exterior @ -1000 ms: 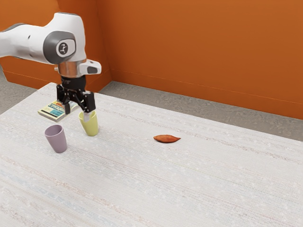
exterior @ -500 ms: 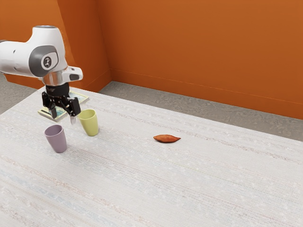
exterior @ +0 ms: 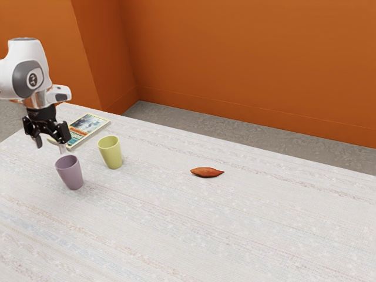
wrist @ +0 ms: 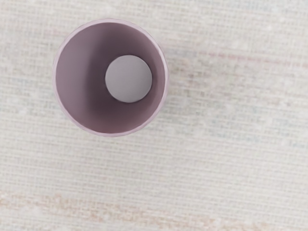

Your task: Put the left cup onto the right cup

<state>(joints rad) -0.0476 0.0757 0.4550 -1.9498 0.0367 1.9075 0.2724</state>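
Since a second ago the arm (exterior: pixel 26 70) has swung toward the exterior view's left. It has left the yellow cup (exterior: pixel 110 151), whose rim the gripper (exterior: pixel 48 140) was then near, and now hangs in the air above the purple cup (exterior: pixel 69 171). Neither cup has shifted. Both stand upright on the tabletop (exterior: pixel 235 223), near each other but apart, with the purple one nearer the exterior view's left.

The gripper's fingers stand apart with nothing between them, and they are clear of the purple cup's rim. Most of the arm is cut off by the exterior view's left edge, leaving the last joint and the hand. The dark fingers overlap the book (exterior: pixel 85 127) behind them, so its end toward the exterior view's left is hidden and the fingertips are hard to pick out against it. The book was largely covered by the hand a second ago and now shows most of its cover, lying flat behind the cups.

From the wrist view the purple cup (wrist: pixel 77 96) is seen from straight above. Its rim is whole and its inside is bare down to a pale round bottom. It sits off to one side of the hand's line rather than dead under it, with woven tabletop (wrist: pixel 231 144) around it.

Well away toward the exterior view's right lies a small orange-brown thing, possibly a sweet potato (exterior: pixel 207 172), too small to be sure. Nothing stands between the two cups. Behind the tabletop run a grey floor (exterior: pixel 264 134) and an orange wall (exterior: pixel 247 53).
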